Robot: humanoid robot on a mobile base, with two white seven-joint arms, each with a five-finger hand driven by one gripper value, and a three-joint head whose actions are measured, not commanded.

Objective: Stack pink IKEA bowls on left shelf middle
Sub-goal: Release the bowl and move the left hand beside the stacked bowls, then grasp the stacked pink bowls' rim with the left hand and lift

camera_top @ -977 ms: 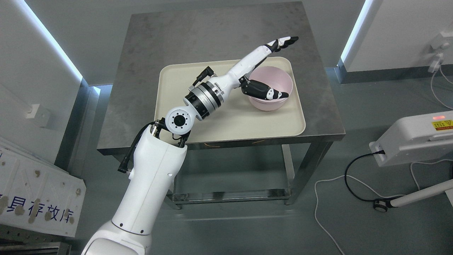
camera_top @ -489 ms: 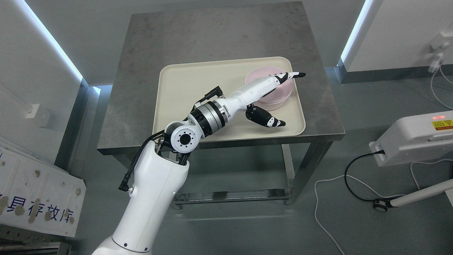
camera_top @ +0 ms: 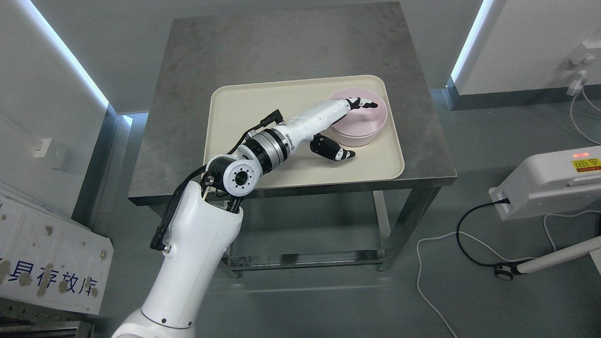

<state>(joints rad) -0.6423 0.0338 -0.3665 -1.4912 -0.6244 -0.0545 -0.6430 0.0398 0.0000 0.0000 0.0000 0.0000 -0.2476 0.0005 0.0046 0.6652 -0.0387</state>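
We see one pink bowl (camera_top: 364,126), round, matte and pale, sitting on the far right part of a cream tray (camera_top: 244,108) on the steel table (camera_top: 281,42); whether it is a stack, we cannot tell.

Probably robotics lab: bare steel table (camera_top: 286,47), grey floor, LED wall strips (camera_top: 70,61), trailing cables (camera_top: 462,244).

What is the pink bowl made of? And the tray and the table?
The pink bowl looks like matte plastic, smooth with no shine. The cream tray seems plastic too, with rounded edges. The table looks like dull grey metal, mottled on top.
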